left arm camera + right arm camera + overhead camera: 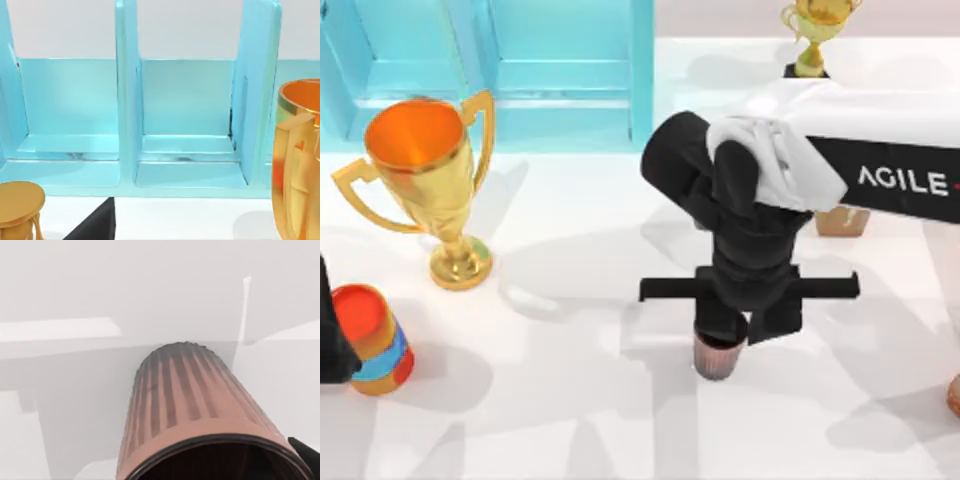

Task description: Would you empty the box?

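the right arm (880, 150) reaches in from the right edge to the middle of the white table (570, 420), its right gripper (732, 335) pointing down over a ribbed brown cup (716, 356) toward the near side. a light blue box (490, 70) with dividers sits at the far left. nearer than it stands a large gold trophy (430, 180), and a red and orange can (375, 338) is at the near left, beside the dark left arm (330, 335) at the left edge. a smaller gold trophy (815, 30) stands at the far right.
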`<state>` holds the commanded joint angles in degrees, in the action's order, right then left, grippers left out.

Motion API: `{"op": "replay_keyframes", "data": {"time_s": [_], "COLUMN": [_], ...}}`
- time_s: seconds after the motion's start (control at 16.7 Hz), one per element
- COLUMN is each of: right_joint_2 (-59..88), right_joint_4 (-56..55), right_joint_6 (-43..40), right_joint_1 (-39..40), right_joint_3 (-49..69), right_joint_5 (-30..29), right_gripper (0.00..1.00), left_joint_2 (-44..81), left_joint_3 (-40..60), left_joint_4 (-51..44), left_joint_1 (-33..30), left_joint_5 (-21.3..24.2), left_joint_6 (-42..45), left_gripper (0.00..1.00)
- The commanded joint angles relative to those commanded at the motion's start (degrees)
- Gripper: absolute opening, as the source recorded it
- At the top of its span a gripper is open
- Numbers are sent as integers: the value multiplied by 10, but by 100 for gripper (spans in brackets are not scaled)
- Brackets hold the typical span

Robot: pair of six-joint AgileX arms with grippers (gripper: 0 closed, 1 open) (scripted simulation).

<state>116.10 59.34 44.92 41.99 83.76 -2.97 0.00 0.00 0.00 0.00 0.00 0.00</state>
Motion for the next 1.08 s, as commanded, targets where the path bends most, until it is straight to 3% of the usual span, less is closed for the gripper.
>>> {"op": "replay_keyframes", "data": {"time_s": [0.48, 1.08], "right_joint_2": [0, 0], "right_joint_4": [0, 2], "right_joint_6": [0, 0], "right_joint_1": [0, -1], "right_joint_3": [0, 2], "right_joint_5": [0, 0], "right_gripper": [98, 100], "left_joint_2": [0, 0], "left_joint_3": [0, 0], "left_joint_4": [0, 0], "left_joint_1": [0, 0], "left_joint_5": [0, 0], "left_joint_6": [0, 0], "left_gripper": [100, 100]}}
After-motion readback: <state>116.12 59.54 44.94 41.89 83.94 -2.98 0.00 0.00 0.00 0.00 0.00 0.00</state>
